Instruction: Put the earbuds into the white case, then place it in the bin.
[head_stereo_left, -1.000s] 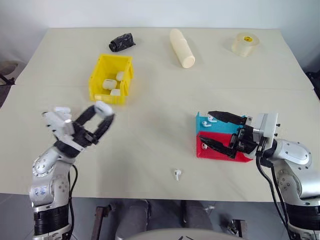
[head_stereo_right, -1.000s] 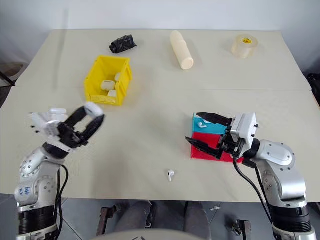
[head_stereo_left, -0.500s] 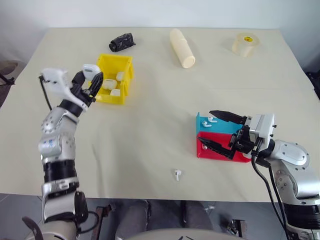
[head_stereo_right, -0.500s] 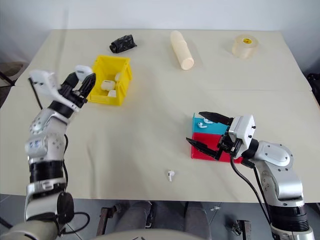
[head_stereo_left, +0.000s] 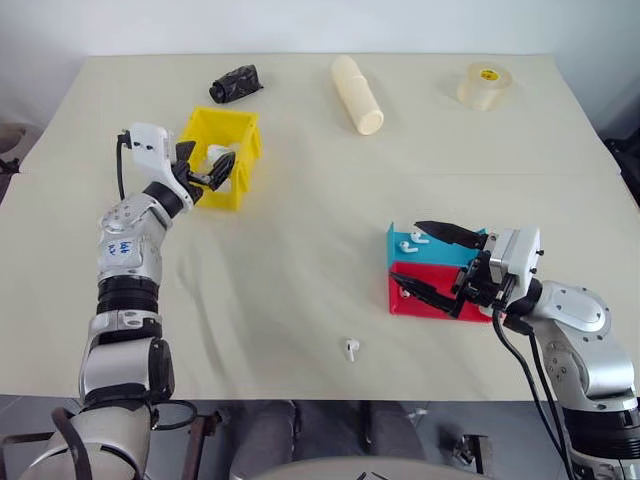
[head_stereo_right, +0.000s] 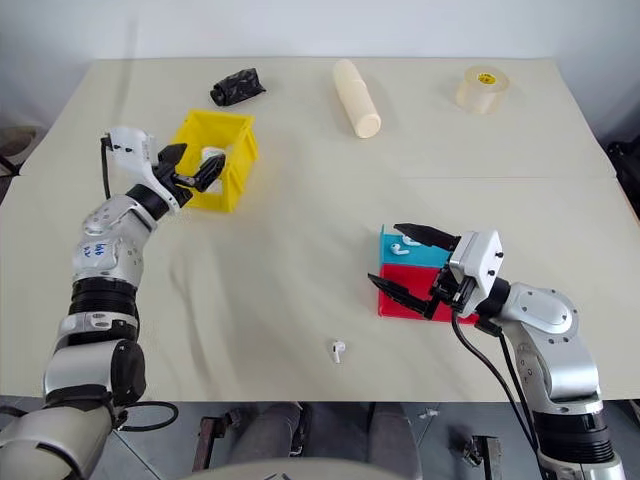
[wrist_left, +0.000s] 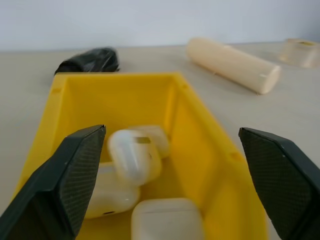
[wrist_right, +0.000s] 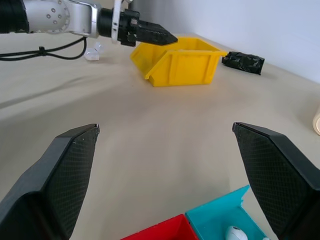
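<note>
Left wrist view: left tool (wrist_left: 170, 190) hangs over the bin (wrist_left: 210, 150), fingers apart, a white case (wrist_left: 134, 157) tumbling among others, seemingly just released. Right tool (head_stereo_left: 440, 265), fingers apart, waits over the trays (head_stereo_left: 425, 300); one earbud (head_stereo_left: 352, 349) lies on the worktop (head_stereo_left: 300, 250).

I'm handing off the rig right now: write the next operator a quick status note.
Left gripper: open over the yellow bin; a white case sits loose on the other cases inside.
Right gripper: open, empty, over the blue tray and red tray.
Done: this case is in the bin.
Left: earbuds remain in the blue tray and red tray, one on the table.
</note>
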